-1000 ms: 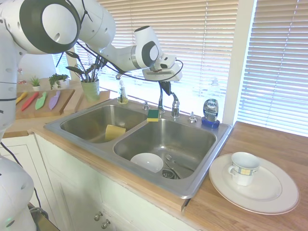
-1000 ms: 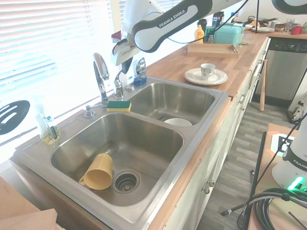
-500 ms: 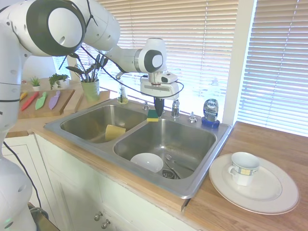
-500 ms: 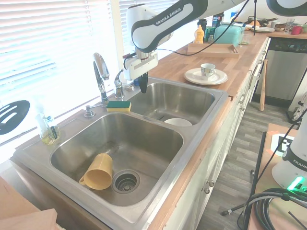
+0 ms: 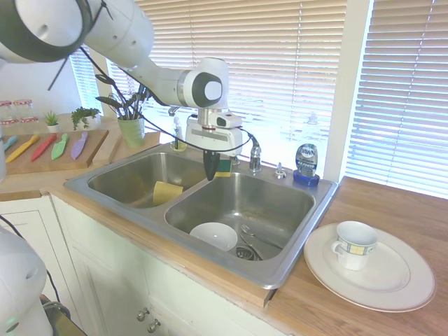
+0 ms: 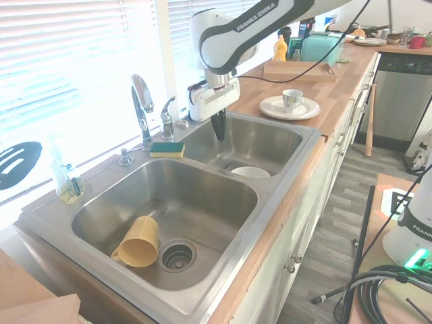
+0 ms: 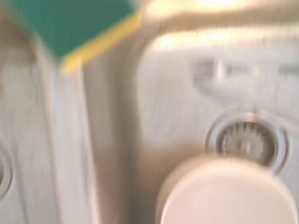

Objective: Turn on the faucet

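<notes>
- Fingers [image 5: 211,173] hang pointing straight down over the right-hand basin of the sink [image 5: 294,262], close to the divider; in both exterior views they look pressed together with nothing between them, though the gap is small and dark.
- In the second exterior view the same fingers [image 6: 219,131] sit in front of the back ledge, out over the basin and touching nothing.
- The faucet [image 6: 141,101] stands on the back ledge behind the divider, its gooseneck spout rising upright and arching toward the basins.
- Its lever handle [image 6: 166,113] is a separate small chrome piece just beside the spout base, on the side nearer the arm; its lever stands roughly upright and tilts slightly.
- The relation that matters: the lever handle [image 5: 255,150] lies behind the fingers, toward the window, and at about the same height or a little higher, with a clear gap between them.
- A green-and-yellow sponge [image 6: 167,148] lies on the ledge in front of the spout, just beside the path back to the lever.
- The wrist view shows the sponge corner, the drain, a fork and a white bowl [image 7: 229,196], all blurred.
</notes>
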Robot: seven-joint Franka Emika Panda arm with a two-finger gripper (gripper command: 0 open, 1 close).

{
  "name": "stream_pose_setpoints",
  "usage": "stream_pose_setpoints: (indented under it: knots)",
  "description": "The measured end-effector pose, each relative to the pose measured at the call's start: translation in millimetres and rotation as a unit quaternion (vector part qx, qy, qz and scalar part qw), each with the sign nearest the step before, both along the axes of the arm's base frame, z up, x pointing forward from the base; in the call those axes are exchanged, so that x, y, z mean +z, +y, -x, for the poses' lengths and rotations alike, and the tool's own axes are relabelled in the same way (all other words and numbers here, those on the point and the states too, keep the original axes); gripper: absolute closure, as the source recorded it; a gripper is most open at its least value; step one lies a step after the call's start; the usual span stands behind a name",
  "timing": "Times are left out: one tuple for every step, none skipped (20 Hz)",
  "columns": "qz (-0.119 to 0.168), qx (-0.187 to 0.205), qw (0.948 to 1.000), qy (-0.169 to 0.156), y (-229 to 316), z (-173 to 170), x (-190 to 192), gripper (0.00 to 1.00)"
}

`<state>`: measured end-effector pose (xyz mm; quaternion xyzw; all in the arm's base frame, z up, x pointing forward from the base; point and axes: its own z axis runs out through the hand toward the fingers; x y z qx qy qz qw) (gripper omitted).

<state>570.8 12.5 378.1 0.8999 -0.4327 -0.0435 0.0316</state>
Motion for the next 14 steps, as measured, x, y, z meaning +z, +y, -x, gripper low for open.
stream_pose_setpoints:
  knots:
    - [-0.002,-0.001,1.0,0.0,4.1,14.2,3.2,1.0]
    - [-0.003,-0.002,1.0,0.0,7.9,28.2,5.7,1.0]
    - [-0.003,-0.002,1.0,0.0,11.3,43.1,7.7,1.0]
    - [-0.004,-0.002,1.0,0.0,14.0,58.1,8.7,1.0]
    - [-0.004,-0.002,1.0,-0.001,15.9,72.7,9.0,1.0]
    - [-0.003,-0.002,1.0,0.0,17.4,88.8,8.8,1.0]
    - [-0.002,-0.003,1.0,0.001,18.2,104.8,8.5,1.0]
    - [-0.002,-0.004,1.0,0.001,18.3,120.3,8.3,1.0]
    - [-0.001,-0.004,1.0,0.0,18.4,135.1,8.7,1.0]
    - [0.0,-0.004,1.0,-0.002,18.6,149.2,8.9,1.0]
    - [-0.001,-0.005,1.0,-0.004,19.1,161.7,9.2,1.0]
    - [-0.002,-0.005,1.0,-0.006,19.8,172.8,9.5,1.0]
    - [-0.003,-0.005,1.0,-0.008,20.3,181.7,9.9,1.0]
    - [-0.002,-0.006,0.9999,-0.01,20.2,188.8,9.9,0.0]
